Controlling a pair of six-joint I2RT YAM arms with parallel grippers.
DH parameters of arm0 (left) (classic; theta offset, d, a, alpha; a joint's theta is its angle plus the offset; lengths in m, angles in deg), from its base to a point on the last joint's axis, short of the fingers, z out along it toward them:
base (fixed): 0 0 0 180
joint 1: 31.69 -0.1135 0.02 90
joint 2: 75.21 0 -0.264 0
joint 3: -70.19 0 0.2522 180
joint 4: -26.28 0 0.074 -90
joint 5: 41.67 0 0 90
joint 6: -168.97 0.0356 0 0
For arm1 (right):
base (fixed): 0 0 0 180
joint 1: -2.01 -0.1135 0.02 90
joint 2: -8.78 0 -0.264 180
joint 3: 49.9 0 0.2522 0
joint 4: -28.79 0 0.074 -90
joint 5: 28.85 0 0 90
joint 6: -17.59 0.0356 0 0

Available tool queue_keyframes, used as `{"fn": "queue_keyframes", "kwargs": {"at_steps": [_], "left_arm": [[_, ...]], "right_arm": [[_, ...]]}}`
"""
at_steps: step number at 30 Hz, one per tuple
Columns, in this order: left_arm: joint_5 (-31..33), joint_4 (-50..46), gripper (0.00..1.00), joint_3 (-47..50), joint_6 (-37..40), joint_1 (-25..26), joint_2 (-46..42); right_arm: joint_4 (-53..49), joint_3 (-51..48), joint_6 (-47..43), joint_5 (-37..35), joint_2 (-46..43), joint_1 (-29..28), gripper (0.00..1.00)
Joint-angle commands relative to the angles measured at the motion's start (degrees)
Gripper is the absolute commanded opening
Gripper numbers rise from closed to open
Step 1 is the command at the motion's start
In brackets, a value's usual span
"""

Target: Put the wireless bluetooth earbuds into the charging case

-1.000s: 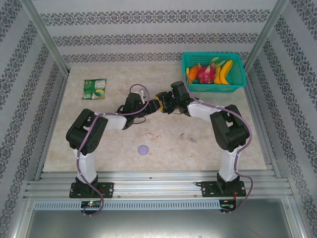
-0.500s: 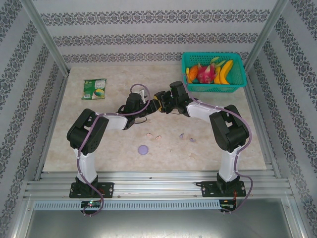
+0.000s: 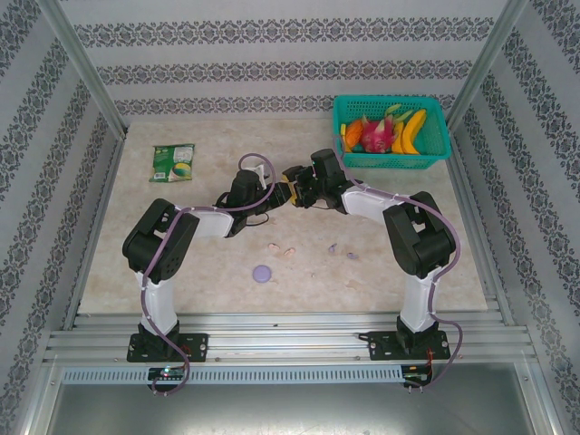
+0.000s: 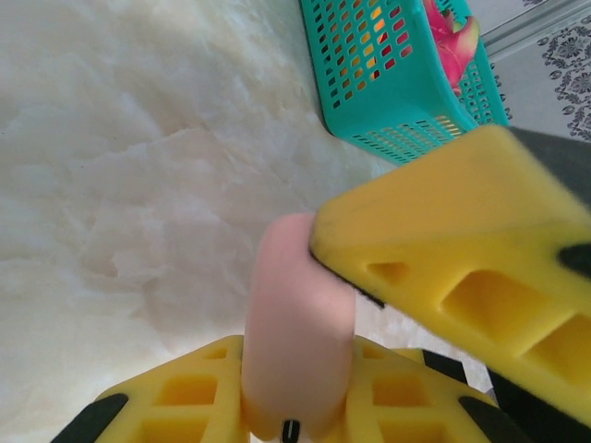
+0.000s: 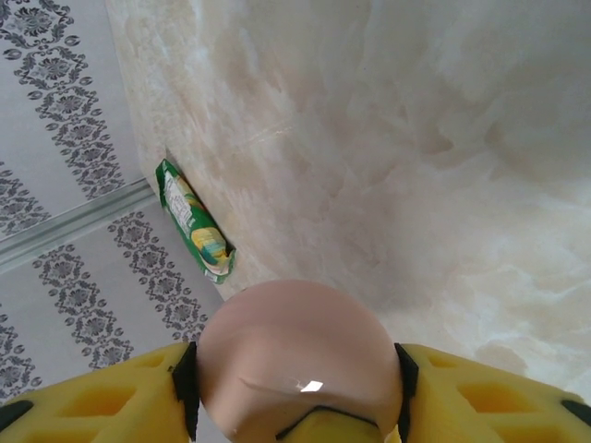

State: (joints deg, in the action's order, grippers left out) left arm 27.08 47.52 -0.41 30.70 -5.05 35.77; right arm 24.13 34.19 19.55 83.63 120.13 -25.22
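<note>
Teamwork on the pink charging case [image 4: 297, 305]: pinched edge-on by left gripper [image 4: 295, 411], clamped across its disc by right gripper [image 5: 300, 392], held over far middle of worktop [image 3: 181, 236], presumably for prying open. Loose nearer centre: pink earbuds [image 3: 290, 251] and purple earbuds [image 3: 352, 256].

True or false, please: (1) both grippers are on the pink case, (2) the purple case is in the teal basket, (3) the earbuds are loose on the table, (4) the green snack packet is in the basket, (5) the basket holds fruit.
1. True. The left gripper and right gripper both clamp the pink case, held above the table.
2. False. The purple case lies on the table, in front of the arms.
3. True. The pink earbuds and purple earbuds lie loose on the table.
4. False. The green snack packet lies on the far-left part of the table.
5. True. The teal basket holds a banana and a dragon fruit.
</note>
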Motion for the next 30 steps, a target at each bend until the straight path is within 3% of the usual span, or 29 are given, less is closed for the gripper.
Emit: {"fn": "queue_keyframes", "kwargs": {"at_steps": [1,9,15,20,24,30], "left_arm": [[0.1,0.7,0.05,-1.2,0.3,0.4,-1.1],[-3.0,-4.1,0.0,-1.5,3.6,0.0,-3.8],[-14.3,-6.8,0.0,-1.6,5.8,-2.8,-7.3],[-25.8,-9.7,0.0,-2.8,6.5,-4.6,-9.8],[-29.9,-13.9,0.0,-3.7,8.8,-4.8,-12.0],[-31.7,-18.2,0.0,-4.7,11.3,-4.8,-13.4]], "right_arm": [[0.8,-0.6,-0.3,1.4,-2.0,0.0,0.67],[-0.2,-4.6,-6.2,2.9,-8.4,4.2,0.76],[-2.2,-12.2,-17.2,4.3,-15.0,8.7,0.77],[-1.1,-15.2,-37.3,5.9,-19.6,9.8,0.77],[0.5,-16.7,-45.1,9.4,-21.5,9.8,0.77],[3.8,-17.2,-47.9,14.5,-21.8,9.6,0.76]]}}
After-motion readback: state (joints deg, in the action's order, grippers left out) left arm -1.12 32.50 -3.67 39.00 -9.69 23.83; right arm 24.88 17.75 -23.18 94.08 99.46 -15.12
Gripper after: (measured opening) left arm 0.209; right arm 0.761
